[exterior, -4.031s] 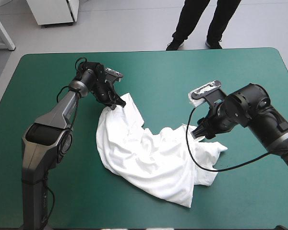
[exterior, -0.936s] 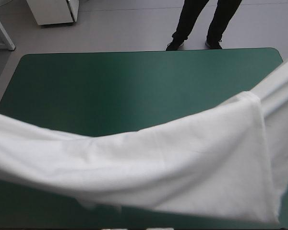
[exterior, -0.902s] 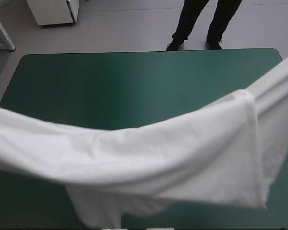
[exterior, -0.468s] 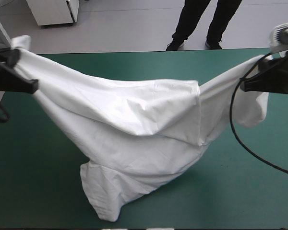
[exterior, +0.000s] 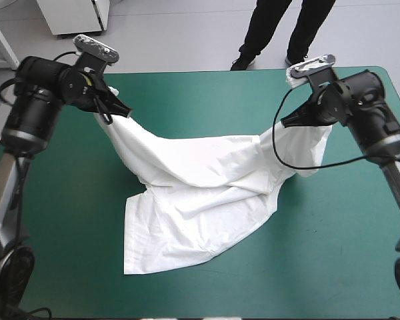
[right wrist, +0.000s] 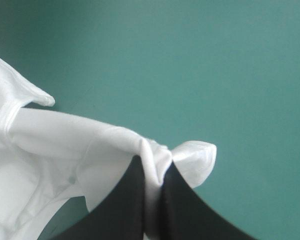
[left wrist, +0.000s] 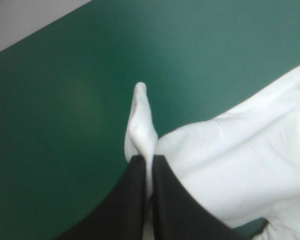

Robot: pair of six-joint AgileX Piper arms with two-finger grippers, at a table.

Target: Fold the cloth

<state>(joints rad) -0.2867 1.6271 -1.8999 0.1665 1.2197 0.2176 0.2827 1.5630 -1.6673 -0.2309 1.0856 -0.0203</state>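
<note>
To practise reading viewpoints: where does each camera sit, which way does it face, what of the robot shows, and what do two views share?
High view: above and behind, facing forward and down on the table; the left gripper and right gripper show.
Left wrist view: above that wrist, along its fingers pinching the T-shirt.
Right wrist view: likewise, above the right wrist.
Shared: both wrist views show the T-shirt over the table.

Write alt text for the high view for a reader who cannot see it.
A white T-shirt hangs stretched between the left gripper and right gripper, each shut on an end; its lower part lies crumpled on the teal-green table.
</note>
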